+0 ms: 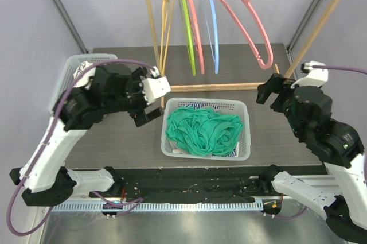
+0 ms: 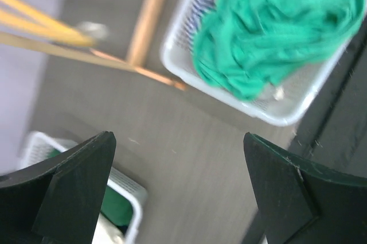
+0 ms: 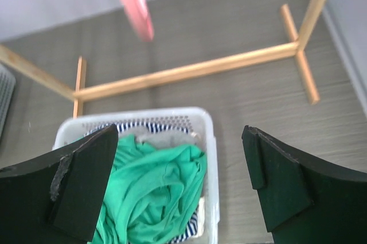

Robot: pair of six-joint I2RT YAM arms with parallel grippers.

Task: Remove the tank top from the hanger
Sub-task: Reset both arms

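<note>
Nearest the overhead camera, both arms are seen raised above the table point(image 1: 132, 140). The left gripper point(image 1: 150, 113) is held at 9 o'clock of the white basket point(image 1: 248, 140), and the right gripper point(image 1: 270, 96) at 2 o'clock of it. The green tank top point(image 1: 203, 130) lies crumpled in that basket, on top of a striped garment point(image 1: 199, 106). At 12 o'clock the wooden rack point(image 1: 152, 26) carries five coloured hangers, the large pink hanger point(image 1: 252, 26) among them, and none is seen to bear cloth.

From the left wrist, the left gripper point(image 2: 178, 138) is shown spread wide with nothing between its fingers. The tank top point(image 2: 269, 26) is blurred at 1 o'clock, heaped against the basket rim point(image 2: 178, 66). A second basket point(image 2: 129, 186) is glimpsed at 7 o'clock.

From the right wrist, the right gripper point(image 3: 180, 132) is likewise spread and empty. The tank top point(image 3: 155, 192) is seen at 6 o'clock, soft and deeply folded, and the pink hanger point(image 3: 133, 3) at 11 o'clock.

The removal is judged to be finished. What remains is best done by drawing both arms clear with the jaws kept apart, so that no strap is snagged and the rack is not knocked.
</note>
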